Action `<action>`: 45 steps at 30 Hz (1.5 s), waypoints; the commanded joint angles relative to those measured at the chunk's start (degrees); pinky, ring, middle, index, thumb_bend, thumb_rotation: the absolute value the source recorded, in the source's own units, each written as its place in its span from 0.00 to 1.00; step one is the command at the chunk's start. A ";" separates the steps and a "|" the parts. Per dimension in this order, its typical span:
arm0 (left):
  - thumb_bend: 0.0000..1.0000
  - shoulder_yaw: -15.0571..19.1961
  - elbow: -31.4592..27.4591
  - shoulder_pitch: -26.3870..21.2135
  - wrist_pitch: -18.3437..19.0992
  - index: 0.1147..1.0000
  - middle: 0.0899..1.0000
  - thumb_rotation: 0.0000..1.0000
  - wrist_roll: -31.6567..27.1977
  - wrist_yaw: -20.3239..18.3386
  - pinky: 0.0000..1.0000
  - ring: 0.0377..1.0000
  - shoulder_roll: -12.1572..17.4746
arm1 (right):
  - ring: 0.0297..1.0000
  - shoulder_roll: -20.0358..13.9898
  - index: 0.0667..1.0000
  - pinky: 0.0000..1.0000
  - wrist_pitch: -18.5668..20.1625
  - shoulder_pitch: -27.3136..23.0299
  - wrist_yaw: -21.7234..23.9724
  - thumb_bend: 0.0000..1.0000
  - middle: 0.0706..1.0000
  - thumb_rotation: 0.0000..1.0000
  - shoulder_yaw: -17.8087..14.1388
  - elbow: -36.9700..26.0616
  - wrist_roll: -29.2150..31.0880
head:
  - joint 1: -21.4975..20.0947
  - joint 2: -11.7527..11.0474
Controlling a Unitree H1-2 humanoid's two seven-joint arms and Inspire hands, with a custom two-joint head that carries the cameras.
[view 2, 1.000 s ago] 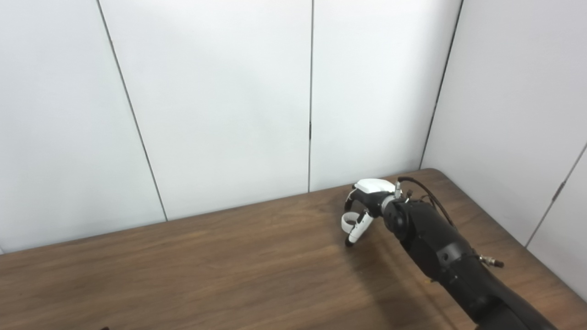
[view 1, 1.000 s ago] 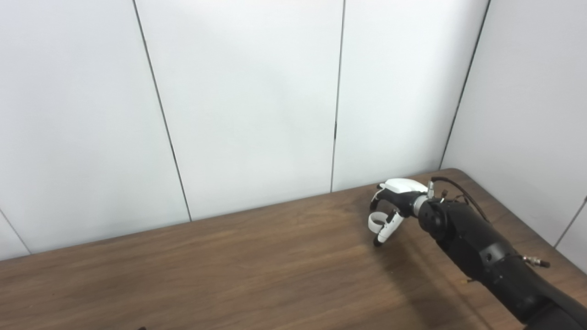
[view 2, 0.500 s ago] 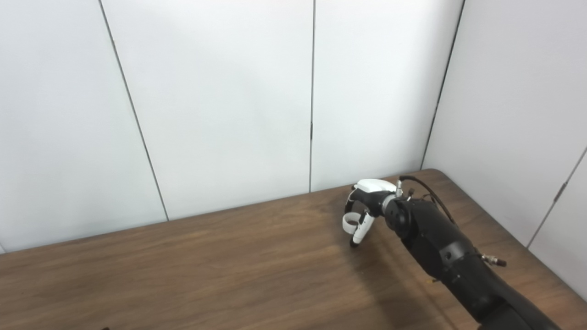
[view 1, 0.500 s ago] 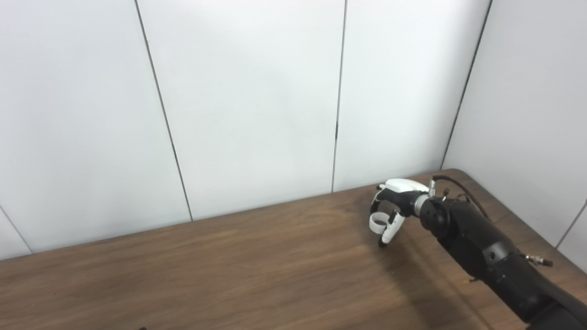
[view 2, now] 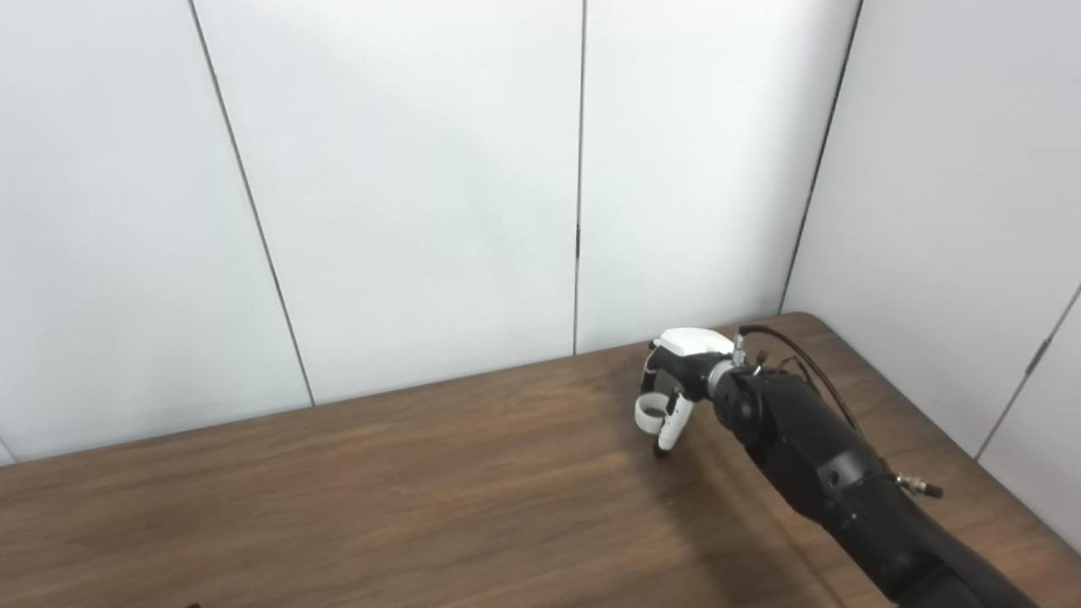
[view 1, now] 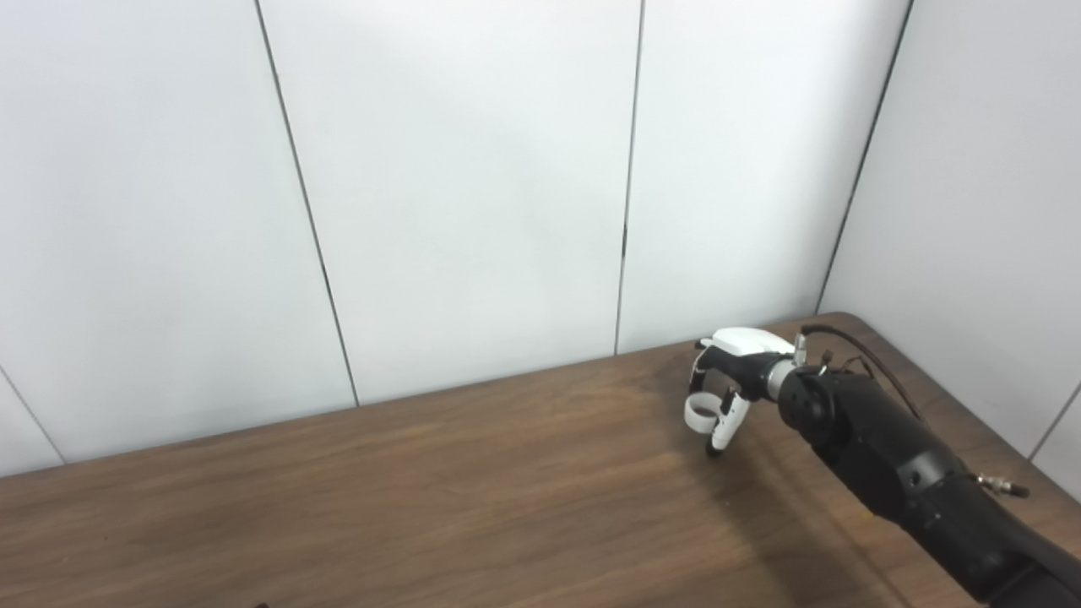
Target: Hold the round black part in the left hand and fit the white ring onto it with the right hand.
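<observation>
My right hand (view 1: 728,384) hangs over the far right part of the wooden table (view 1: 422,498), fingers curled downward. The white ring (view 1: 699,411) is pinched in its fingers, held a little above the wood; it shows in the right eye view too as the white ring (view 2: 649,413) under my right hand (view 2: 681,380). The black forearm runs back to the lower right corner. The round black part and my left hand are outside both views, apart from a tiny dark speck at the bottom edge.
White wall panels (view 1: 473,186) stand right behind the table's far edge, and another panel closes the right side. The table's rounded far right corner (view 1: 836,321) lies just behind the hand.
The whole picture has drifted slightly, so the camera moved. My right hand still holds the white ring in nearly the same spot, perhaps a touch lower.
</observation>
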 commanded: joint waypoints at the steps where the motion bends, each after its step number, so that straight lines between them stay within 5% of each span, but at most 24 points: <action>1: 0.52 0.76 0.24 0.13 -0.21 0.41 0.88 0.04 -0.31 -0.03 1.00 1.00 1.27 | 1.00 -2.15 0.54 0.86 -0.37 -0.49 -1.36 0.87 0.97 0.07 0.04 0.17 -1.74 | -0.08 -0.07; 11: 0.52 1.06 0.46 0.21 -0.54 0.41 0.87 0.04 -0.55 0.04 1.00 1.00 1.23 | 0.99 -2.41 0.53 0.85 -1.31 0.42 -3.89 0.87 0.95 0.07 0.28 -0.46 -2.53 | -0.09 0.08; 13: 0.52 1.13 0.41 0.25 -0.53 0.41 0.87 0.04 -0.74 -0.05 1.00 1.00 1.22 | 0.95 -2.52 0.46 0.80 -3.23 0.82 -7.08 0.60 0.89 0.12 0.55 -0.13 -3.47 | -0.09 0.08; 16: 0.52 1.17 0.33 0.25 -0.37 0.41 0.87 0.04 -0.69 -0.17 1.00 1.00 1.22 | 0.92 -2.53 0.44 0.78 -4.93 1.03 -9.61 0.53 0.84 0.13 0.91 0.55 -4.50 | -0.09 0.08; 45: 0.52 0.58 1.13 -0.68 0.12 0.41 0.87 0.04 0.14 -0.93 1.00 1.00 0.85 | 0.94 -2.14 0.44 0.82 -6.23 1.11 -7.09 0.52 0.85 0.12 -0.65 -3.55 -2.45 | 0.30 0.37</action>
